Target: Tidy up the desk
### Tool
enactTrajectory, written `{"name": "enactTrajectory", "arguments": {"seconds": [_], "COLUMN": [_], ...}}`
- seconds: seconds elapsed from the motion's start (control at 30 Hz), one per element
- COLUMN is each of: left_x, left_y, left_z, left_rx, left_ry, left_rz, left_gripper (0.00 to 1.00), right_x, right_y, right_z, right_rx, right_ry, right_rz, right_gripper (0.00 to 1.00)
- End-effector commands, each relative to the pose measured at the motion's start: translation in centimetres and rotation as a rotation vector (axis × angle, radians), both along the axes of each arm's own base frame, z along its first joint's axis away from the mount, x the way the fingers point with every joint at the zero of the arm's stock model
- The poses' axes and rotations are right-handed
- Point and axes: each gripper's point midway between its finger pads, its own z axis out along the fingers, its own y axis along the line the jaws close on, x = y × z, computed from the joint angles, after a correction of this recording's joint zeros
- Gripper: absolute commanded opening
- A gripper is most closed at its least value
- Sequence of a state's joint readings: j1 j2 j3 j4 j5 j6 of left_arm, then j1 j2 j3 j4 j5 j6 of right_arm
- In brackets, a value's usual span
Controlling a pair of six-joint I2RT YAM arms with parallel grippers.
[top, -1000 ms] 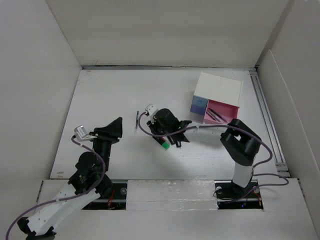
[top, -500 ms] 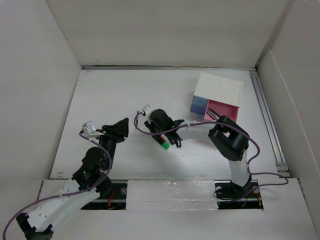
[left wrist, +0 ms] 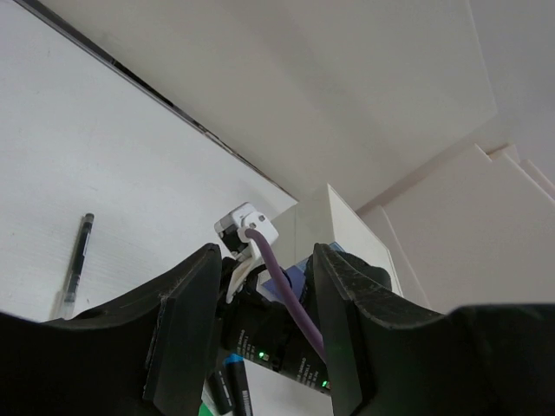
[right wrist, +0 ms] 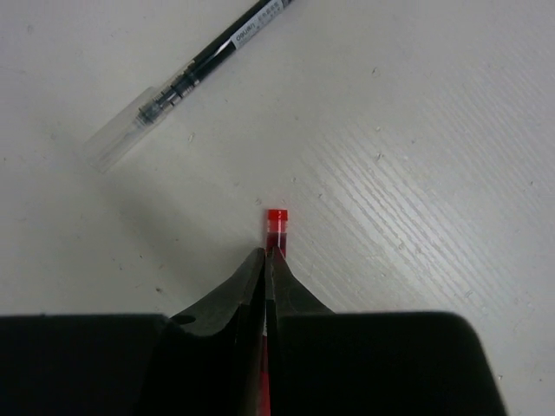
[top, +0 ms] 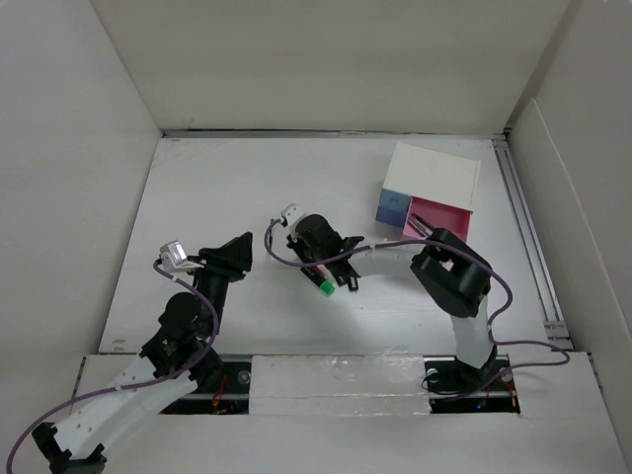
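The desk (top: 217, 188) is a white tabletop. My right gripper (top: 304, 255) is low over its middle, shut just above a thin red pen (right wrist: 277, 227) whose tip pokes out past the closed fingertips (right wrist: 264, 260). A black pen with a clear cap (right wrist: 204, 61) lies on the desk just beyond them; it also shows in the left wrist view (left wrist: 76, 260). My left gripper (top: 237, 252) is raised to the left, open and empty, aimed at the right wrist (left wrist: 260, 321).
A green-capped marker (top: 325, 285) and dark markers (top: 346, 277) lie beside the right gripper. A white drawer box (top: 434, 178) stands at the back right, its pink drawer (top: 439, 219) open with pens inside. White panels border the desk.
My left gripper has moved slightly right. My right arm has shifted a little left. Little has moved in the last half second.
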State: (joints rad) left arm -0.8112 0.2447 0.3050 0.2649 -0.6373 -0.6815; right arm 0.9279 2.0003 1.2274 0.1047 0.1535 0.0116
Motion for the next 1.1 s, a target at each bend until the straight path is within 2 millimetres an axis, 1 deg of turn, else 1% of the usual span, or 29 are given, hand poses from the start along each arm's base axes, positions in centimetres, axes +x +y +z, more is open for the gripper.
{"name": "enactTrajectory", "arguments": {"seconds": [0.0,0.03,0.07,0.1,0.13,0.17,0.2,0.23,0.27,0.3,0.33,0.37,0.4,0.43,0.47,0.53,0.57,0.6,0.63,0.67,0.77,0.8,0.87,0.9,0.97,1.0,1.07], "left_x": [-0.2,-0.3,-0.2,-0.2,-0.2,-0.2,-0.2,-0.2,-0.2,-0.2,-0.2,-0.2,-0.2,-0.3,-0.2,-0.3,-0.3,-0.3,-0.3,-0.2,-0.3,-0.3,-0.3,-0.3,-0.3,-0.3,-0.3], "left_y": [0.5,0.5,0.5,0.5,0.5,0.4,0.4,0.3,0.3,0.2,0.2,0.2,0.2,0.3,0.3,0.4,0.4,0.5,0.5,0.5,0.7,0.7,0.7,0.7,0.7,0.7,0.7], "left_z": [1.7,1.8,1.7,1.7,1.7,1.8,1.8,1.7,1.7,1.7,1.7,1.8,1.7,1.9,1.8,1.9,1.8,1.8,1.9,1.8,1.8,1.8,1.8,1.8,1.8,1.8,1.8], "left_rx": [-0.035,-0.039,-0.037,-0.036,-0.037,-0.036,-0.035,-0.032,-0.031,-0.031,-0.028,-0.032,-0.030,-0.034,-0.032,-0.037,-0.036,-0.036,-0.039,-0.037,-0.042,-0.043,-0.040,-0.041,-0.041,-0.042,-0.041], "left_ry": [-0.046,-0.048,-0.048,-0.047,-0.050,-0.050,-0.049,-0.046,-0.046,-0.047,-0.046,-0.048,-0.048,-0.050,-0.049,-0.051,-0.050,-0.050,-0.051,-0.048,-0.048,-0.051,-0.050,-0.052,-0.052,-0.051,-0.052], "left_rz": [0.012,0.010,0.012,0.011,0.009,0.008,0.006,0.006,0.005,0.000,0.001,0.000,-0.001,0.000,0.002,0.005,0.006,0.008,0.011,0.012,0.019,0.018,0.017,0.015,0.015,0.015,0.015], "left_gripper": [0.42,0.42,0.42,0.42,0.42,0.42,0.42,0.42,0.42,0.42,0.42,0.42,0.42,0.42,0.42,0.42,0.42,0.42,0.42,0.43,0.43,0.43,0.43,0.43,0.43,0.43,0.43], "right_x": [1.7,2.0,2.5,3.1,3.4,4.1,4.1,4.3,5.0,4.8,4.2,4.4,4.0,3.5,2.9,2.3,1.8,1.6,1.2,1.2,0.9,1.0,1.1,1.2,1.2,0.8,0.7], "right_y": [0.7,0.9,0.6,0.1,-0.2,-1.1,-1.7,-2.3,-3.3,-3.3,-3.1,-3.2,-2.9,-2.6,-2.2,-2.0,-1.6,-1.4,-0.9,-0.8,-0.1,0.0,0.2,0.1,-0.2,0.1,-0.2], "right_z": [4.5,6.0,7.3,10.3,11.7,13.2,16.0,17.0,17.7,18.3,18.0,17.9,17.0,14.9,13.7,11.4,9.6,8.6,8.1,6.8,5.6,4.7,4.3,3.3,2.3,1.9,0.6], "right_rx": [0.096,0.121,0.140,0.186,0.212,0.233,0.279,0.299,0.311,0.330,0.324,0.321,0.302,0.260,0.235,0.190,0.163,0.155,0.154,0.136,0.128,0.120,0.112,0.093,0.066,0.059,0.039], "right_ry": [-0.106,-0.139,-0.162,-0.203,-0.231,-0.253,-0.285,-0.295,-0.301,-0.294,-0.264,-0.253,-0.229,-0.180,-0.156,-0.128,-0.100,-0.081,-0.071,-0.053,-0.040,-0.029,-0.025,-0.014,0.001,0.007,0.024], "right_rz": [0.009,0.015,0.007,-0.002,-0.006,-0.024,-0.028,-0.035,-0.050,-0.023,0.001,0.006,0.013,0.022,0.034,0.026,0.040,0.047,0.061,0.057,0.073,0.074,0.078,0.071,0.063,0.071,0.068], "right_gripper": [0.02,0.02,0.01,0.00,0.00,0.00,0.00,0.01,0.02,0.04,0.07,0.11,0.14,0.17,0.23,0.26,0.27,0.28,0.29,0.30,0.33,0.34,0.38,0.38,0.38,0.38,0.36]}}
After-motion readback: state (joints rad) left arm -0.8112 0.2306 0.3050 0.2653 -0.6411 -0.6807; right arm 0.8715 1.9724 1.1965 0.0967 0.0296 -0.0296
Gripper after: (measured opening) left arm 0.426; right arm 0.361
